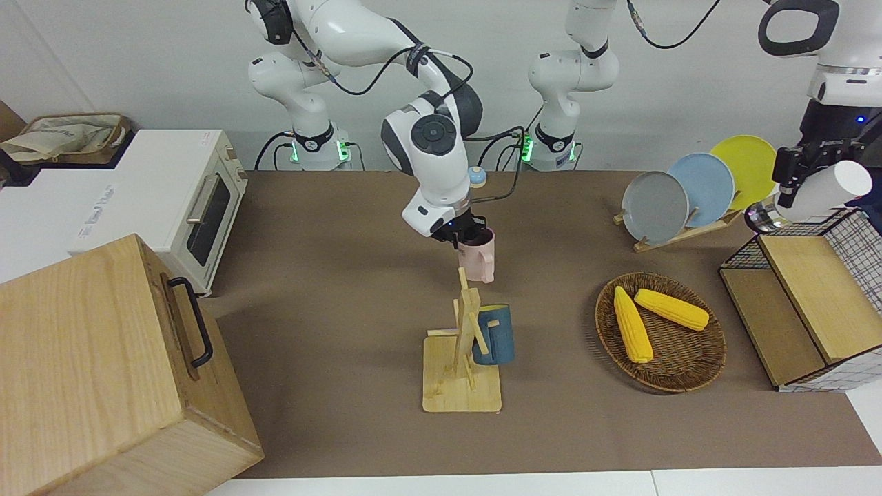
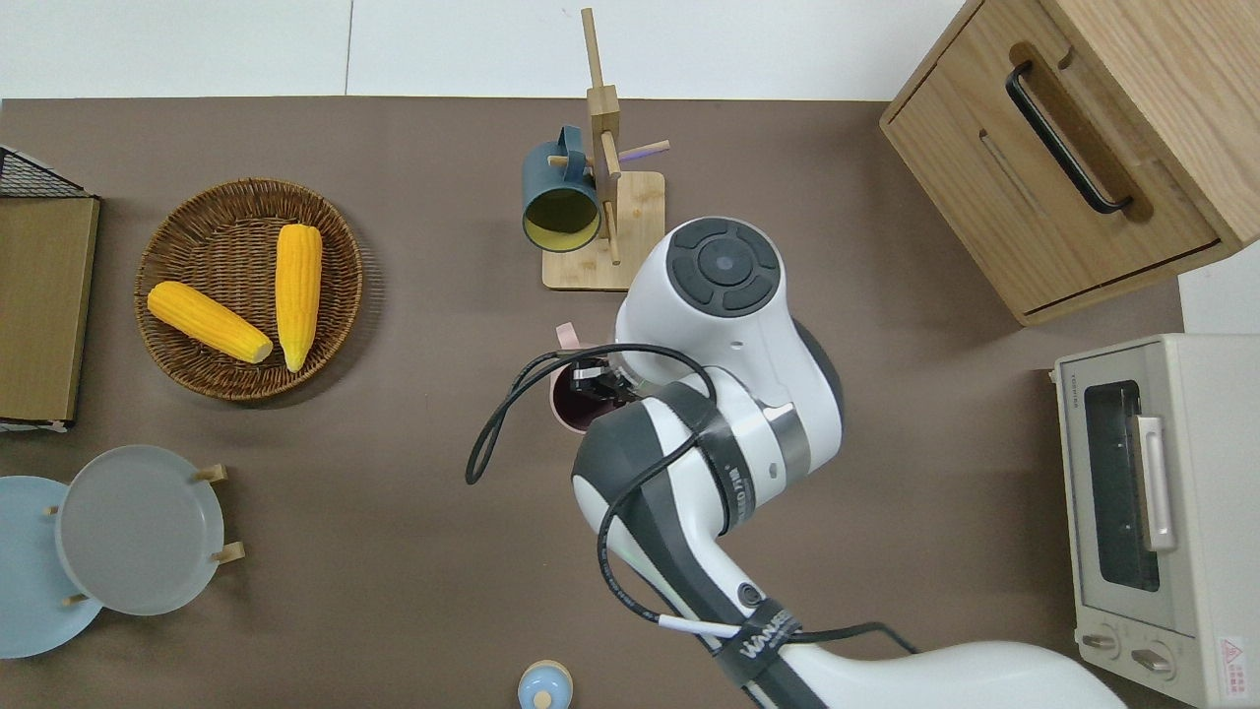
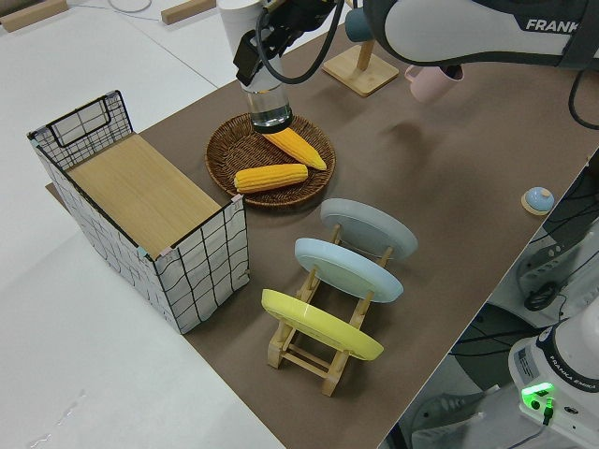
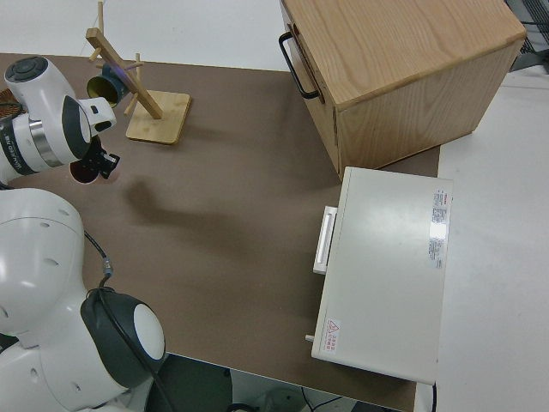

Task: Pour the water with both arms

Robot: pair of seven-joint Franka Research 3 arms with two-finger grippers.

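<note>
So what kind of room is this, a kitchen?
Probably a robot lab set up like a kitchen. The table has a toaster oven, plates in a rack and corn in a basket, but two robot arms with cables work at it.

"FRANKA" stands in white letters on the dark band of an arm [image 3: 487,33] in the left side view; "FRANKA EMIKA" stands on the arm base [image 3: 562,374] at that view's lower corner; "WAN…" can be partly read on the black cable strap [image 2: 763,630]; the toaster oven [image 2: 1162,512] bears a red warning triangle label, its wording unreadable.
</note>
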